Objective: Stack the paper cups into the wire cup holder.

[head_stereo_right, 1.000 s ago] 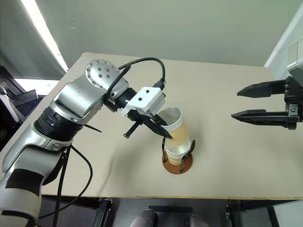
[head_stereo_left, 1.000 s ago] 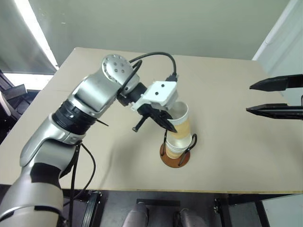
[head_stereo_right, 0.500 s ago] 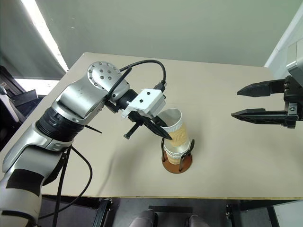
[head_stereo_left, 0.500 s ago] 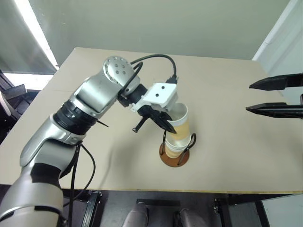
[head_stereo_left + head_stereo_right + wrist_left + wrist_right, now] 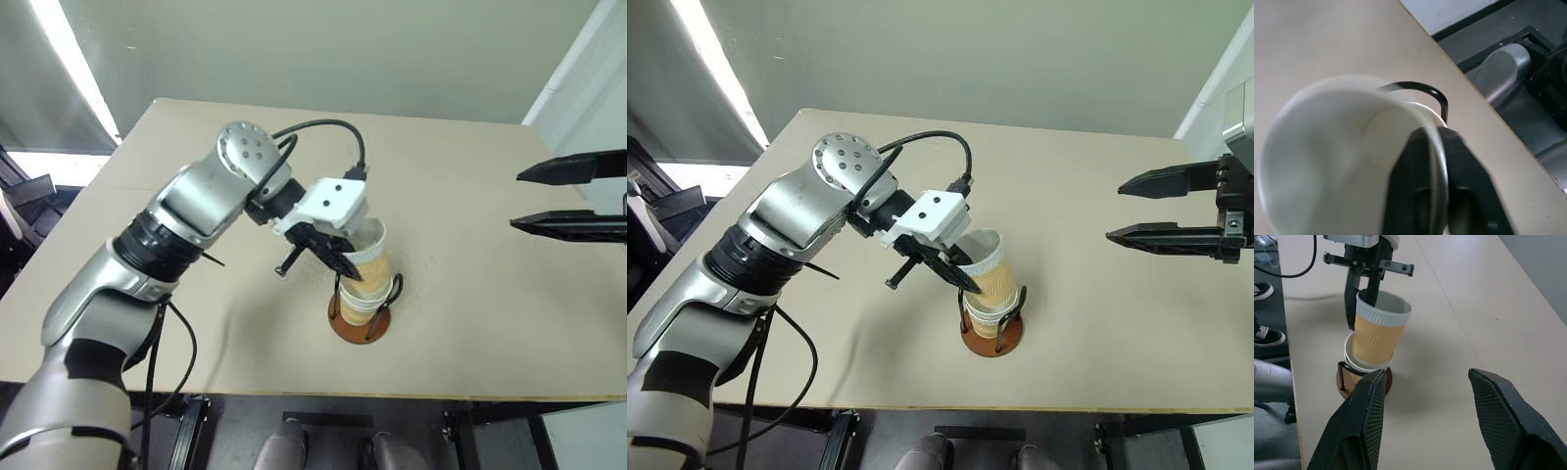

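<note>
Left arm (image 5: 186,211): brushed silver metal shells, black ribbed collar between segments, black patches lower down. Round silver joint cap (image 5: 247,149) bears a ring of small dark screw holes. Black cable (image 5: 328,127) loops from the arm to a white angular wrist housing (image 5: 333,201) with two dark dots on its face. Left gripper (image 5: 343,264): two slim black fingers. Right gripper (image 5: 1151,208): two long tapered black fingers; their pads (image 5: 1497,416) carry fine cross-hatched texture.
</note>
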{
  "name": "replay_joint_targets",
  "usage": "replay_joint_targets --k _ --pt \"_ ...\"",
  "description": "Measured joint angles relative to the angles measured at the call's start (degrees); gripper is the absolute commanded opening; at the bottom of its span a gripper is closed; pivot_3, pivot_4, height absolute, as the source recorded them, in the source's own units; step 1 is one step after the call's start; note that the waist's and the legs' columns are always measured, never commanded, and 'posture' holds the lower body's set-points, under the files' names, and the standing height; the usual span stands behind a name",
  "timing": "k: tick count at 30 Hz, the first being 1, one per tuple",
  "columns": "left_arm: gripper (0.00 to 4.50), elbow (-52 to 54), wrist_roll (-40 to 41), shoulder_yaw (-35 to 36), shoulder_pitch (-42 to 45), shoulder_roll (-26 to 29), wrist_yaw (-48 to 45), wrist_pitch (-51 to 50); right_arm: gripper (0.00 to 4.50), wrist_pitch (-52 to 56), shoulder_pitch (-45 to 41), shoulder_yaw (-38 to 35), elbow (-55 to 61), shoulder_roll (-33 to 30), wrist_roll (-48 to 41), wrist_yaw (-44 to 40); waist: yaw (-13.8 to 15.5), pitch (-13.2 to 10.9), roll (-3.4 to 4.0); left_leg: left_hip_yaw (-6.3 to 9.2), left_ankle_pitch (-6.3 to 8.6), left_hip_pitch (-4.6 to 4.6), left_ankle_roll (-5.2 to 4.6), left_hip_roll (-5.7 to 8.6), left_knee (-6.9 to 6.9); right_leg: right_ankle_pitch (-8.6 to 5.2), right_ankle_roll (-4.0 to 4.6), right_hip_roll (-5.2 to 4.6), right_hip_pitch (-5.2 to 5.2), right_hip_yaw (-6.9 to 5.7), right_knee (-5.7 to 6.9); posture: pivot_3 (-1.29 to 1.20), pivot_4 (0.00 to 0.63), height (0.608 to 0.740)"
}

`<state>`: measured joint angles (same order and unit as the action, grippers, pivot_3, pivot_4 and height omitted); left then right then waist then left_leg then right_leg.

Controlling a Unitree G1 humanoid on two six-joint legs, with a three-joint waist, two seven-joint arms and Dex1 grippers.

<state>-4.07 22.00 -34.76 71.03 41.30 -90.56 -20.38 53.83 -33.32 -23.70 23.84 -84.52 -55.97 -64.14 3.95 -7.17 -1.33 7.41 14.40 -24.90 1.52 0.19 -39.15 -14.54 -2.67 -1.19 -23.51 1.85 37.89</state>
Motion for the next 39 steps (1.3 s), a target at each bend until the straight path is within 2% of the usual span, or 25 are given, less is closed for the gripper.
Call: replay_joint_targets --k 6,9,20,30,39 --pt "3.54 -0.25 -0.40 0.01 0.00 -0.61 0.00 0.07 2.70 0.08 0.00 0.02 0.00 0.00 0.00 0.07 0.01 0.00 0.00 0.00 0.00 0.00 0.00 0.00 0.00 0.00 0.00 0.00 0.00 0.00 0.00 0.00 0.150 0.740" --pt "4.46 -0.26 -0.99 0.01 0.00 -0.68 0.00 0.09 2.70 0.06 -0.01 0.13 -0.01 0.01 0.02 0.08 0.01 0.00 0.00 0.00 0.00 0.00 0.00 0.00 0.00 0.00 0.00 0.00 0.00 0.00 0.00 0.00 0.150 0.740" --pt "4.46 -0.46 -1.03 0.02 0.00 -0.53 -0.01 0.12 2.70 0.01 -0.01 0.16 -0.01 0.02 0.01 0.11 0.01 0.00 0.00 0.00 0.00 0.00 0.00 0.00 0.00 0.00 0.00 0.00 0.00 0.00 0.00 0.00 0.150 0.740" --pt "4.46 3.97 1.89 -2.01 -0.35 5.86 -0.02 1.57 2.70 0.02 -1.05 0.38 -0.14 0.02 0.00 0.13 0.00 0.00 0.01 0.00 0.00 0.00 0.00 0.00 0.01 0.00 0.00 0.00 -0.01 0.00 0.00 0.00 0.150 0.740" --pt "4.46 5.47 2.74 -2.05 -1.21 6.97 -0.03 1.36 2.70 -0.99 -2.83 2.91 -1.12 0.02 0.05 0.08 -0.04 0.00 0.02 0.01 0.00 0.00 0.00 0.00 0.02 0.00 0.00 0.00 -0.02 0.01 -0.01 0.00 0.150 0.740"
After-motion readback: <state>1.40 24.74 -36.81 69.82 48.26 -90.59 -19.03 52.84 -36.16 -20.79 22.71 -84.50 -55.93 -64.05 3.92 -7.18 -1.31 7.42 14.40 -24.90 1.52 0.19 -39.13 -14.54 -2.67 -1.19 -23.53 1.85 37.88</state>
